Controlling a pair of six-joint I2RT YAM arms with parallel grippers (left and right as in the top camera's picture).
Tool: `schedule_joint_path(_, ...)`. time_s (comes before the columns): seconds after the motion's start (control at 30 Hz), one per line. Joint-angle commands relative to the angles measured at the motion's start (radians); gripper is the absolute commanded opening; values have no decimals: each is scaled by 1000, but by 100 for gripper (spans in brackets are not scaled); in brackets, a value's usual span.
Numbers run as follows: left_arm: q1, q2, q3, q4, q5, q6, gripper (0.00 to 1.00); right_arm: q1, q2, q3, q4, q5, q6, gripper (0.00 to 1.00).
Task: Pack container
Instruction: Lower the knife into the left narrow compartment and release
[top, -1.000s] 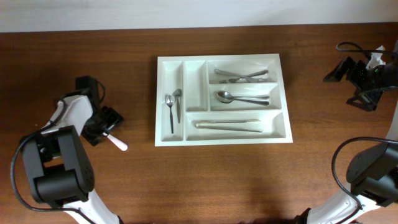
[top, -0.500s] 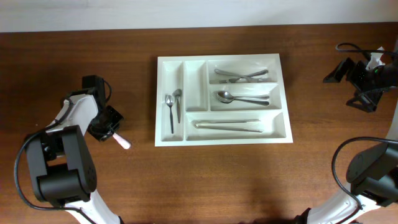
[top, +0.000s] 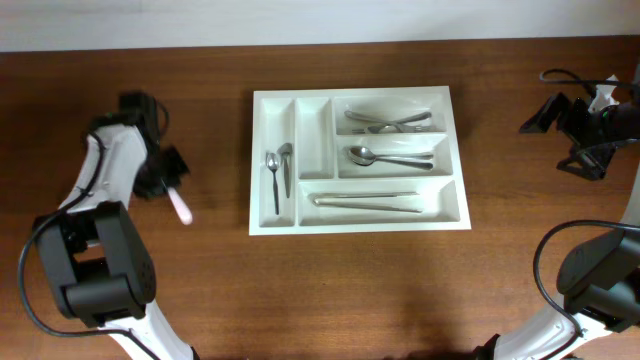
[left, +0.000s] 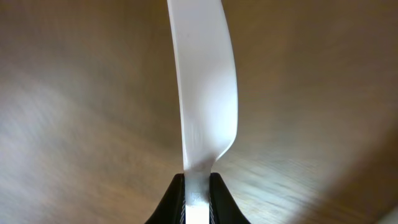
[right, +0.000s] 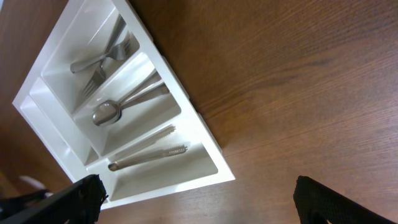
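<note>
The container (top: 358, 96) is a white cutlery tray in the middle of the table, also seen in the right wrist view (right: 200, 116). It holds two small spoons (top: 279, 168), forks (top: 388, 121), larger spoons (top: 390, 157) and long metal pieces (top: 366, 202). Left of it, my left gripper (top: 170, 185) is shut on a white plastic utensil (top: 181, 207). In the left wrist view the utensil (left: 205, 93) juts forward from between the black fingertips (left: 219, 199). My right gripper (top: 556, 140) hangs at the far right, open and holding nothing, its midpoint (right: 199, 205) over bare wood.
Dark wooden table (top: 350, 290) all round the tray. A pale wall strip (top: 300, 20) runs along the back edge. Both arm bases stand at the front corners.
My left gripper closed on the white utensil, then carried it a little back and up. The right arm stayed still.
</note>
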Motion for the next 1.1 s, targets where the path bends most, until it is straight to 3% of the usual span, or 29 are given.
schedule_joint_path(0.0,-28,-76,188,-53,96,191,2,8,2,-2,-1,-8,8,99)
schedule_joint_path(0.17,-112,-101,351,-91,252,337,2,7,2,-2,-1,-8,8,99)
schedule_joint_path(0.3,-233,-102,375,-32,370,625,2,7,2,-2,0,-8,8,99)
schedule_joint_path(0.7,-661,39,375,-10,337,1311,2,8,2,-2,11,-8,8,99)
schedule_joint_path(0.97,-743,168,375,23,148,1393,2,8,2,-2,11,-8,8,99)
schedule_joint_path(1.03,-741,179,375,54,135,1373,2,8,2,-2,11,-8,8,99)
schedule_joint_path(1.07,-731,181,375,106,122,1282,2,8,2,-2,11,-8,8,99)
